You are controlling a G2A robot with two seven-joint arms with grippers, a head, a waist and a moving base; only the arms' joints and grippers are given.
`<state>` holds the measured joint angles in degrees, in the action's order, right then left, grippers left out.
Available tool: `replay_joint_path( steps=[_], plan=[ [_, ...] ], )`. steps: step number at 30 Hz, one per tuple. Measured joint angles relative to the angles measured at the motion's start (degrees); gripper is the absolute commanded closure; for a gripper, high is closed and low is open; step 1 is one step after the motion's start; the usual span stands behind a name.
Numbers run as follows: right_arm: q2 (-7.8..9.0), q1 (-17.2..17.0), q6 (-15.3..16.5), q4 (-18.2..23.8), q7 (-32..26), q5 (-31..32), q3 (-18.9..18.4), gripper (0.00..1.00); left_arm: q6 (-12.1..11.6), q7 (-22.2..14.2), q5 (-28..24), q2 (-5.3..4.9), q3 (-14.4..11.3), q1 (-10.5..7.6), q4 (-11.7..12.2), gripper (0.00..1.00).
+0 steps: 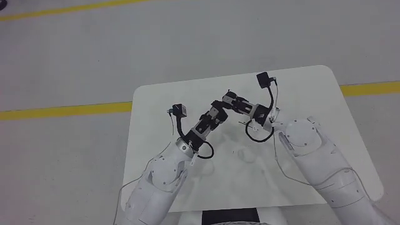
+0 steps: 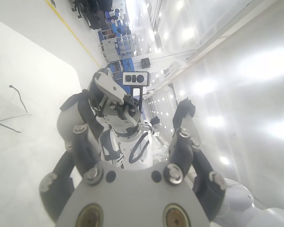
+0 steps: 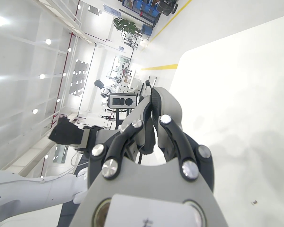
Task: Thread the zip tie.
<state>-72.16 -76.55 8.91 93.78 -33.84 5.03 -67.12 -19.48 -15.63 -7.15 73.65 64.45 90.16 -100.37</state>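
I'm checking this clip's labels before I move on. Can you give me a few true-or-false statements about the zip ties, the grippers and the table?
1. The zip ties lie loose on the table. True.
2. The left gripper is shut on a zip tie. False: its fingers are spread wide, with no tie between them.
3. The left gripper and the right gripper are close together above the table. True.
4. The table is dark wood. False: it is white, with rounded corners.
5. The yellow line crosses the tabletop. False: it runs on the floor beside the table.
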Motion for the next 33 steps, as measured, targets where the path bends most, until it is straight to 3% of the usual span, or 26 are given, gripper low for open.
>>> replay_joint_path(
  steps=[15, 17, 21, 22, 25, 33],
  plan=[
    [0.22, 0.0, 0.9, 0.2, 0.7, -0.6, 0.2, 1.00, 0.8, 1.1, -0.1, -0.37, -0.1, -0.36, 0.5, 0.59],
    [0.25, 0.0, 1.2, 0.2, 0.7, -0.6, 0.3, 1.00, 1.0, 1.1, -0.1, -0.42, -0.2, -0.40, 0.5, 0.62],
    [0.32, 0.0, 1.7, 0.3, 0.7, -0.7, 0.4, 1.00, 1.3, 1.3, -0.4, -0.48, -0.3, -0.58, 0.7, 0.80],
    [0.35, 0.0, 1.8, 0.3, 0.7, -0.6, 0.4, 1.00, 1.4, 1.3, -0.5, -0.51, -0.3, -0.65, 0.8, 0.89],
    [0.41, 0.0, 1.9, 0.4, 0.7, -0.6, 0.4, 1.00, 1.5, 1.4, -0.5, -0.56, -0.4, -0.76, 0.9, 1.00],
    [0.55, 0.1, 2.2, 0.5, 0.9, -0.7, 0.4, 1.00, 2.0, 1.4, -0.7, -0.69, -0.8, -1.16, 1.4, 1.00]
  ],
)
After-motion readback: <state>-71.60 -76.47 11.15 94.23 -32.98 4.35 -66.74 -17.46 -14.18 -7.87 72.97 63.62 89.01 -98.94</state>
